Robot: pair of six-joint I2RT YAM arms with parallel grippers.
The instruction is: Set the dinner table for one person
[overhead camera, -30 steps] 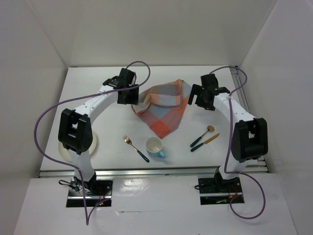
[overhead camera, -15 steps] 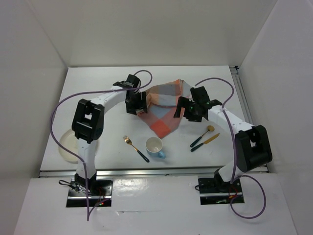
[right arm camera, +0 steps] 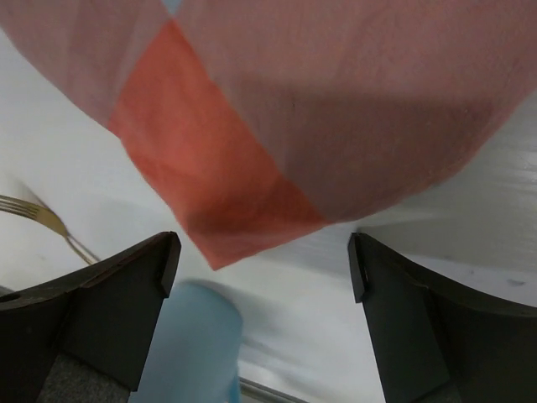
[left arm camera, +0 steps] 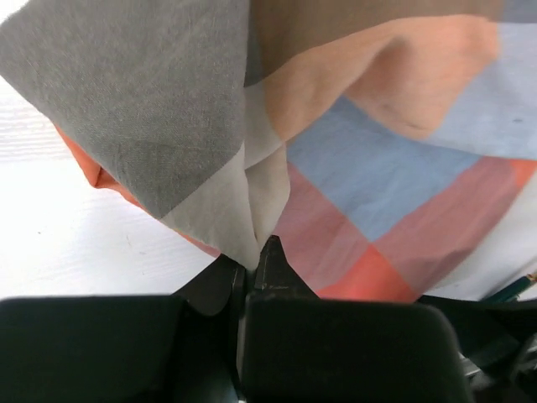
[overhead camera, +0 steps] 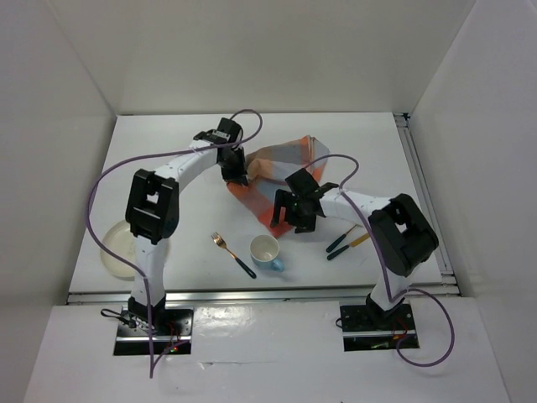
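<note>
left gripper [left arm camera: 252, 254] pinches a fold of the checked cloth [overhead camera: 278, 170], likely to spread it, mid dinner table [overhead camera: 168, 159] toward the far edge; right gripper [right arm camera: 264, 252] hangs spread over its near corner, ready to grab.

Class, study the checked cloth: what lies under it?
Around the checked cloth only the white dinner table shows, and the left claw pinches the cloth's edge. Whatever lies beneath its middle is covered and cannot be seen.

No legible text, label, brand, number or sign in any view.
</note>
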